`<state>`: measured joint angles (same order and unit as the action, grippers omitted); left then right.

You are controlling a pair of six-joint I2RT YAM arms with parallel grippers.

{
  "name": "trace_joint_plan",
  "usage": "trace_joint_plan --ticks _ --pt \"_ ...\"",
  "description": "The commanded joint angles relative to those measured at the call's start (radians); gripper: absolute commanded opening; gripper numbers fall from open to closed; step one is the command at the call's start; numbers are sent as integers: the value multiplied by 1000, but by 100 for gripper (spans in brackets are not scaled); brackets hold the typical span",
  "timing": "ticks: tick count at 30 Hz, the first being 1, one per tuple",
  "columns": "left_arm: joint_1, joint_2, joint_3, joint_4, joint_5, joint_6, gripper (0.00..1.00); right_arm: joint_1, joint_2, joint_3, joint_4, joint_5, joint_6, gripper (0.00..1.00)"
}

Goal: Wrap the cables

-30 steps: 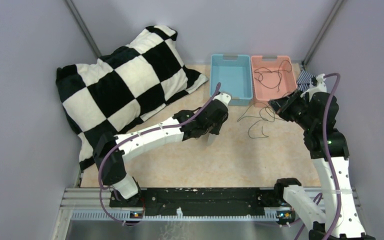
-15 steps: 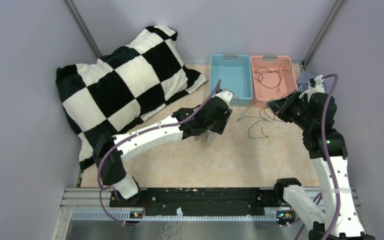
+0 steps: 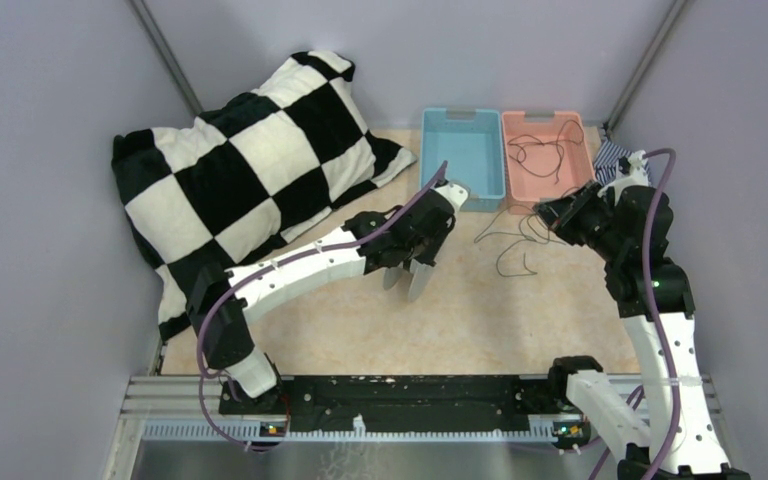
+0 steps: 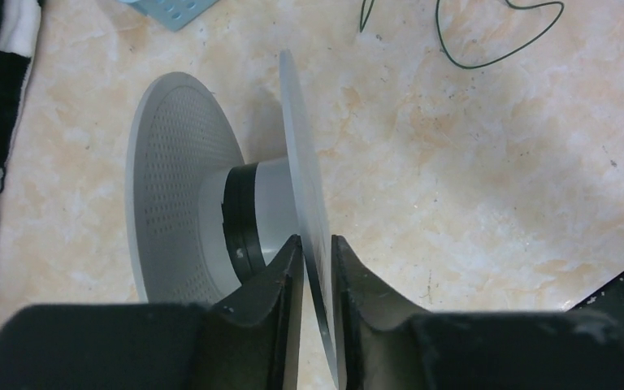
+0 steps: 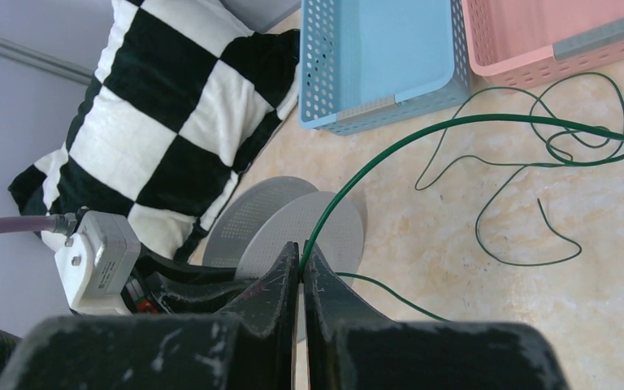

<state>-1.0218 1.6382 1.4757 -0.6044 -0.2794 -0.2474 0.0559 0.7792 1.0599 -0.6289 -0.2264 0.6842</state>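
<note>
Top view: L gripper (image 3: 407,258) is at mid-worktop (image 3: 440,330), clamped on the spool (image 3: 419,283), which stands on edge. R gripper (image 3: 545,212) is near the right edge, just in front of the pink bin (image 3: 545,116). Thin dark cable (image 3: 520,235) lies in loose loops on the worktop between the two grippers, w/ more cable inside the pink bin. The blue bin (image 3: 427,160) sits beside it at the far edge, and the pillow (image 3: 250,170) fills the far-left corner. L wrist: fingers (image 4: 276,284) pinch one thin spool (image 4: 211,211) flange, one on each side; cable (image 4: 475,67) lies apart from it. R wrist: jaws closed tight on the cable (image 5: 455,120), which arcs from the fingertips (image 5: 284,268) to loops in front of the bins; the spool (image 5: 292,219) is behind.
</note>
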Motion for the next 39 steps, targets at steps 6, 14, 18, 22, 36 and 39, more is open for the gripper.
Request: trace_joint_plan --ticks 6,14,18,22,36,39 --pt "44 -85 -31 76 166 264 0 -5 -5 23 20 -2 -2 0" --pt "208 -190 -124 235 704 563 0 -5 -1 38 7 3 -6 0" --pt "288 -170 -62 195 855 615 0 -5 -4 46 -5 13 -11 0" --pt "308 -85 43 71 905 691 0 -5 -6 41 -3 13 -8 0" --pt "308 27 28 78 893 783 5 -5 0 59 -12 21 -15 0" --pt "308 29 39 81 894 739 35 -5 -2 57 -11 24 -14 0"
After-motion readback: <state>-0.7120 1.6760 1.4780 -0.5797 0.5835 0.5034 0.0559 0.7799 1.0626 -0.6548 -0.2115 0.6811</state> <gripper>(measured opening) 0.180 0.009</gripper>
